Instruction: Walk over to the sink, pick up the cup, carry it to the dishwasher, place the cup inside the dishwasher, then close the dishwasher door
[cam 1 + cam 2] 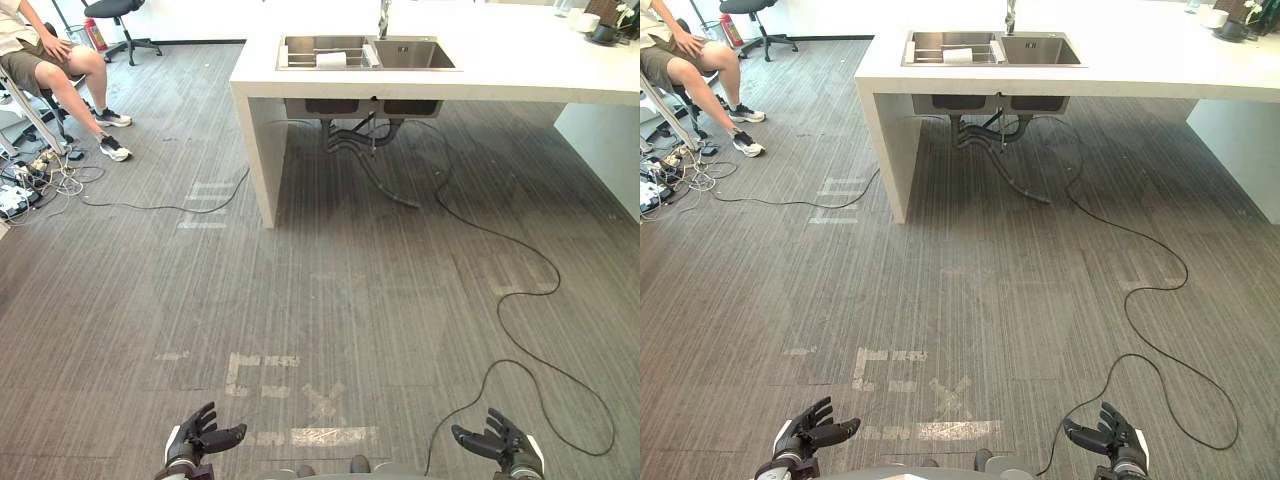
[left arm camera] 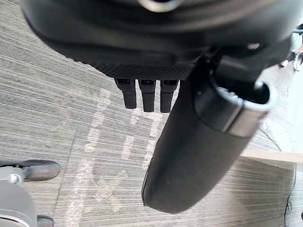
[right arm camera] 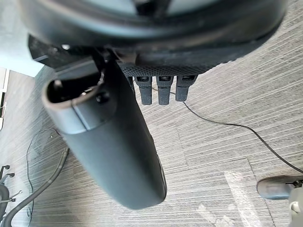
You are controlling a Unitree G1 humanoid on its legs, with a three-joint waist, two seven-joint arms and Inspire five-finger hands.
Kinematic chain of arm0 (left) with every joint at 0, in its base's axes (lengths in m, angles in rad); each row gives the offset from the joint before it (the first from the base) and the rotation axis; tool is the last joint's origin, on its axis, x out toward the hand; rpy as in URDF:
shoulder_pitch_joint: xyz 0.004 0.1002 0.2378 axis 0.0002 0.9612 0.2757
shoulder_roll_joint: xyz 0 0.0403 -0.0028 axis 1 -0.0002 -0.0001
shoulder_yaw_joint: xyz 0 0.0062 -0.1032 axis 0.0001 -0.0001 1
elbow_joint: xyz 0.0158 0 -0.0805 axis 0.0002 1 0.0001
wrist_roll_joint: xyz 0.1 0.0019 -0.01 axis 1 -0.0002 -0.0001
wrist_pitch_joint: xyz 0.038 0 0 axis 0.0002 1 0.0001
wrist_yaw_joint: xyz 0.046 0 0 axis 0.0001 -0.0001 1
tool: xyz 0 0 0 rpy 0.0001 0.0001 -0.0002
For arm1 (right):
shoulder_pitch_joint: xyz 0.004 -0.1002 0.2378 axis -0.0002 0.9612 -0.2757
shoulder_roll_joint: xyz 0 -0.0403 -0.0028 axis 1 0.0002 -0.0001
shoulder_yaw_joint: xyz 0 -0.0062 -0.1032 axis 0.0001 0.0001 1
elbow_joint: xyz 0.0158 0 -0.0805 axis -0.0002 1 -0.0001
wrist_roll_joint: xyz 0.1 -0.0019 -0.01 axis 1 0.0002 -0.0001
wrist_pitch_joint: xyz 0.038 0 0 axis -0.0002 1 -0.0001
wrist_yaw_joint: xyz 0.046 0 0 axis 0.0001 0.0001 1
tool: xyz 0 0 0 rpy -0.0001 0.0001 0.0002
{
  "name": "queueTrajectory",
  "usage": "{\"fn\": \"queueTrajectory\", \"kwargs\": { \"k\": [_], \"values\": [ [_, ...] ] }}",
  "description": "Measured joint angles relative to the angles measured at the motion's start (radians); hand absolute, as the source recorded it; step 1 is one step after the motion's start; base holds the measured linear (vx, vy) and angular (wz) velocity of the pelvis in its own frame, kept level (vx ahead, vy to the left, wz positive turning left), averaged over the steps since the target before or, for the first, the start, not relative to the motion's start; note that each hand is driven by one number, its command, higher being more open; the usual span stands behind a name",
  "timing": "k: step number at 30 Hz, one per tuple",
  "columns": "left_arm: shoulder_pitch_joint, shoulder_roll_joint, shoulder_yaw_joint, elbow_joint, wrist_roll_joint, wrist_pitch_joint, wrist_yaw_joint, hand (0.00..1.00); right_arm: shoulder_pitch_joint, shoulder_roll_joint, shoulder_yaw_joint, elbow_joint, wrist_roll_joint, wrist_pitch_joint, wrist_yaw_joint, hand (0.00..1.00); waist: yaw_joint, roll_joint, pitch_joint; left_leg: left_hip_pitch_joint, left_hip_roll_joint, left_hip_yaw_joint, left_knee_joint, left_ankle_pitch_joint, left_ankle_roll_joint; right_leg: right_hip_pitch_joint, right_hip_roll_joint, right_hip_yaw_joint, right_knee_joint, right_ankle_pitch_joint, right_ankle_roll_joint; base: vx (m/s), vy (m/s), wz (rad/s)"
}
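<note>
Hanging edge-cropped: left hand (image 1: pixel 200 436), right hand (image 1: pixel 503 441) | cup (image 1: pixel 331 59) in sink (image 1: pixel 412 54) indistinct

White cup (image 1: pixel 330 59) in left basin of steel sink (image 1: pixel 415 55)

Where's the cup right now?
The cup sits in the left basin of the sink, beside the divider, at the top centre of the left eye view, set into the white counter.

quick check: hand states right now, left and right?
Left hand: open, fingers relaxed, holding nothing.
Right hand: open, fingers relaxed, holding nothing.
</note>
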Motion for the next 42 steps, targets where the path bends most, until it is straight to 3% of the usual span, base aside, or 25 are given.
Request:
{"fn": "queueTrajectory", "kwargs": {
  "k": [21,27,30,31,32,34,37,38,40,41,42],
  "values": [
    [0.016,-0.007,0.001,0.011,-0.012,0.000,0.001,0.90,-0.009,-0.014,0.001,0.019,0.000,0.003,-0.002,0.90,0.003,-0.003,-0.010,-0.017,0.003,0.011,0.024,-0.010,0.001,-0.024,-0.002,-0.006,0.039,-0.018,-0.002,0.00,0.000,0.00],
    [0.024,-0.015,0.000,0.004,-0.021,0.000,0.004,0.90,-0.017,-0.014,0.001,0.018,0.003,0.005,-0.007,0.90,0.007,-0.002,-0.011,-0.061,0.015,0.038,0.092,-0.060,0.014,-0.050,0.007,0.017,0.049,-0.034,0.010,0.01,0.014,-0.12],
    [0.030,-0.020,-0.006,-0.016,-0.024,0.000,0.006,0.90,-0.027,-0.015,0.001,0.018,0.024,0.005,-0.016,0.90,0.014,-0.003,-0.008,-0.106,0.016,0.072,0.179,-0.124,0.030,-0.119,0.000,0.038,0.168,-0.108,0.029,0.06,0.036,-0.18],
    [0.030,-0.022,-0.028,-0.017,-0.034,0.000,0.010,0.90,-0.030,-0.015,0.001,0.017,0.027,0.006,-0.025,0.90,0.011,-0.004,-0.002,-0.116,0.012,0.082,0.231,-0.168,0.040,-0.152,-0.014,0.038,0.274,-0.166,0.065,0.11,0.041,-0.13],
    [0.030,-0.022,-0.042,-0.023,-0.038,0.001,0.016,0.90,-0.031,-0.013,0.003,0.015,0.027,0.009,-0.029,0.90,0.012,-0.005,0.003,-0.109,0.006,0.080,0.248,-0.195,0.058,-0.183,-0.026,0.029,0.366,-0.181,0.075,0.13,0.040,-0.06],
    [0.031,-0.020,-0.065,-0.055,-0.039,0.002,0.023,0.90,-0.026,-0.006,0.014,0.000,0.027,0.015,-0.029,0.90,0.007,-0.004,0.019,-0.081,0.001,0.070,0.271,-0.220,0.061,-0.280,-0.051,-0.009,0.586,-0.200,0.084,0.22,0.045,0.10],
    [0.023,-0.022,-0.066,-0.074,-0.039,0.001,0.026,0.90,-0.041,-0.007,0.028,-0.003,0.027,0.019,-0.030,0.90,-0.002,0.002,0.035,-0.017,0.003,0.055,0.255,-0.246,0.057,-0.348,-0.082,-0.054,0.600,-0.224,0.084,0.35,0.028,0.22],
    [0.000,-0.020,-0.066,-0.075,-0.041,0.001,0.030,0.90,-0.057,-0.012,0.039,-0.003,0.029,0.019,-0.030,0.90,-0.026,0.010,0.044,0.005,0.017,0.019,0.231,-0.250,0.050,-0.389,-0.087,-0.073,0.523,-0.220,0.083,0.42,-0.057,0.58],
    [-0.029,-0.022,-0.066,-0.074,-0.041,-0.001,0.036,0.90,-0.079,-0.023,0.040,0.004,0.029,0.019,-0.029,0.90,-0.042,0.015,0.059,0.042,0.043,-0.009,0.187,-0.249,0.025,-0.427,-0.075,-0.078,0.415,-0.180,0.072,0.46,-0.110,0.55],
    [-0.035,-0.023,-0.067,-0.073,-0.042,-0.001,0.038,0.90,-0.082,-0.037,0.040,0.007,0.029,0.018,-0.031,0.90,-0.047,0.026,0.064,0.072,0.057,-0.026,0.157,-0.250,-0.002,-0.436,-0.065,-0.081,0.350,-0.076,0.063,0.54,-0.168,0.48],
    [-0.037,-0.021,-0.066,-0.074,-0.047,-0.005,0.042,0.90,-0.078,-0.047,0.040,0.009,0.029,0.018,-0.038,0.90,-0.047,0.013,0.056,0.096,0.062,-0.041,0.158,-0.264,-0.027,-0.427,-0.069,-0.077,0.336,0.041,0.028,0.57,-0.184,0.38]
  ]
}}
